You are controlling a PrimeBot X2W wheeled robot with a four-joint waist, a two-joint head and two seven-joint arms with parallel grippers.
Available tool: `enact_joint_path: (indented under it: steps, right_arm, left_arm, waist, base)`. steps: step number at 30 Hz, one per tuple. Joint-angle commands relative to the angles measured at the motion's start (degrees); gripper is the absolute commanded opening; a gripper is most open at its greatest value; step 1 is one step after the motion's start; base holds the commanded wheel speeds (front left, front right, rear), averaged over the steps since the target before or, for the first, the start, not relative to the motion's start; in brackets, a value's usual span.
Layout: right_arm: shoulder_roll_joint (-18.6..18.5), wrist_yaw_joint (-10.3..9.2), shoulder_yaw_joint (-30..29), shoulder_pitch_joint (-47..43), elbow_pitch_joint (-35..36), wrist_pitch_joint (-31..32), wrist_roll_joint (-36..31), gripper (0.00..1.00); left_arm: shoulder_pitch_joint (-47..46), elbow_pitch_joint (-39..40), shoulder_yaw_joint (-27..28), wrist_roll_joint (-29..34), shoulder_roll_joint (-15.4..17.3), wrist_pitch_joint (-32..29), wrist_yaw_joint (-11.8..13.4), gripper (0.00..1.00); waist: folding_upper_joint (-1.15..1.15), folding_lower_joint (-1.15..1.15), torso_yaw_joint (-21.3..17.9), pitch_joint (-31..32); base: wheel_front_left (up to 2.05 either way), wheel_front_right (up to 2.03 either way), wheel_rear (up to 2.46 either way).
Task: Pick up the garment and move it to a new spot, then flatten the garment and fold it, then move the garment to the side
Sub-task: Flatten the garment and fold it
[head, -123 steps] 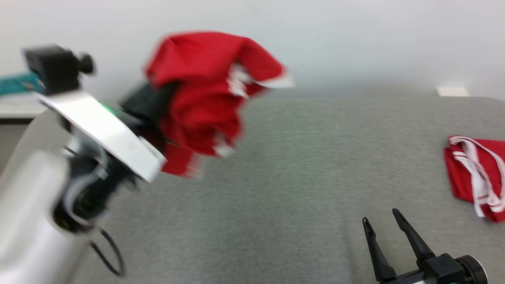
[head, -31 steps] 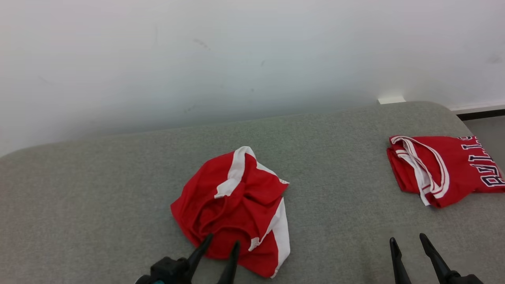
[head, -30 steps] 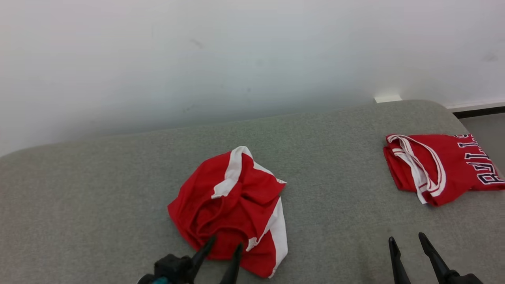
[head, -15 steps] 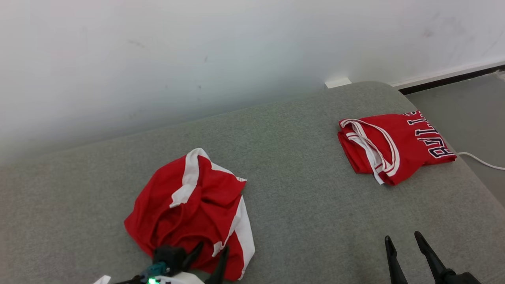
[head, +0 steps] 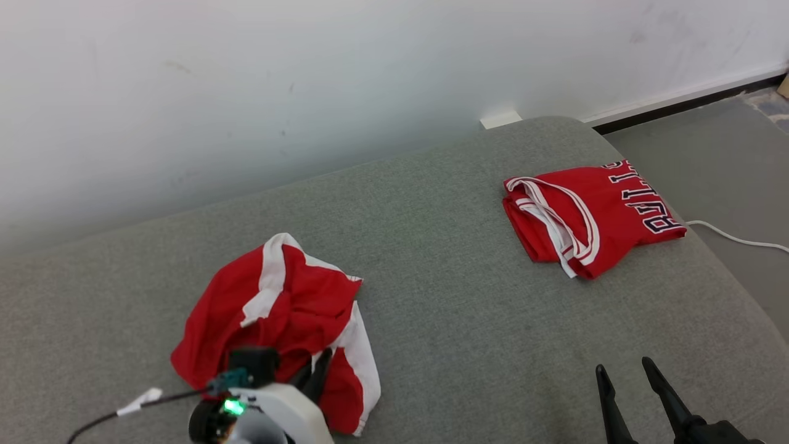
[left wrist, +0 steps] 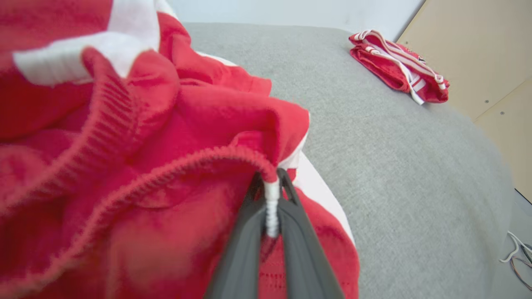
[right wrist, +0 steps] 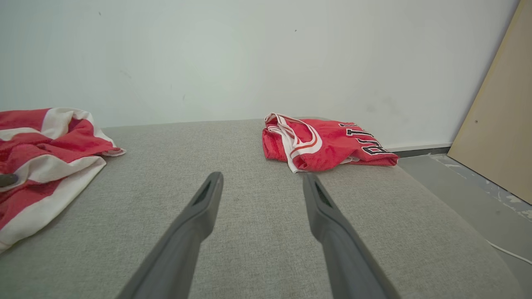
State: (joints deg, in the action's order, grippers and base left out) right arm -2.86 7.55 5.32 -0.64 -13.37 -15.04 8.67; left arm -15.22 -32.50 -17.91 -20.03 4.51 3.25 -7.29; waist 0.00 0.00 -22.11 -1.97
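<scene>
Head view: crumpled red-and-white garment is lying near the grey cushion's front-left corner, left gripper at its near edge.
Left wrist view: fingers are clamping the garment's ribbed hem.
Right wrist view: right gripper is hovering with jaws apart; folded red jersey is lying at the far-right edge.

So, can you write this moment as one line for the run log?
garment: crumpled on cushion | left gripper: shut on garment hem | right gripper: open, touching no cloth | jersey: folded, right end
</scene>
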Motion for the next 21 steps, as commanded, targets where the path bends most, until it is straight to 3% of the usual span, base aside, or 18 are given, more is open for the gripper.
enact_joint_path:
  steps: [1,11,21]
  right_arm:
    - [-0.06,-0.14,0.04,0.54,-0.36,-0.14,0.23,1.00]
    - [-0.07,-0.15,0.60,0.60,-0.79,-0.14,0.86,1.00]
    - [-0.06,-0.14,0.05,0.08,-0.88,-0.14,1.36,1.00]
  left_arm:
    - [-2.94,0.88,0.25,-1.38,1.10,-0.69,-0.14,0.00]
    - [-17.34,4.46,2.49,-5.22,4.93,-5.60,-0.20,0.00]
    - [-25.40,7.91,1.86,-8.55,5.02,-3.83,-0.22,0.00]
  waist:
    - [0.00,0.00,-0.40,0.18]
    - [0.00,0.00,-3.86,1.38]
    - [0.00,0.00,-6.48,2.15]
  base:
    - [0.00,0.00,0.00]
    - [0.00,0.00,0.00]
    - [0.00,0.00,0.00]
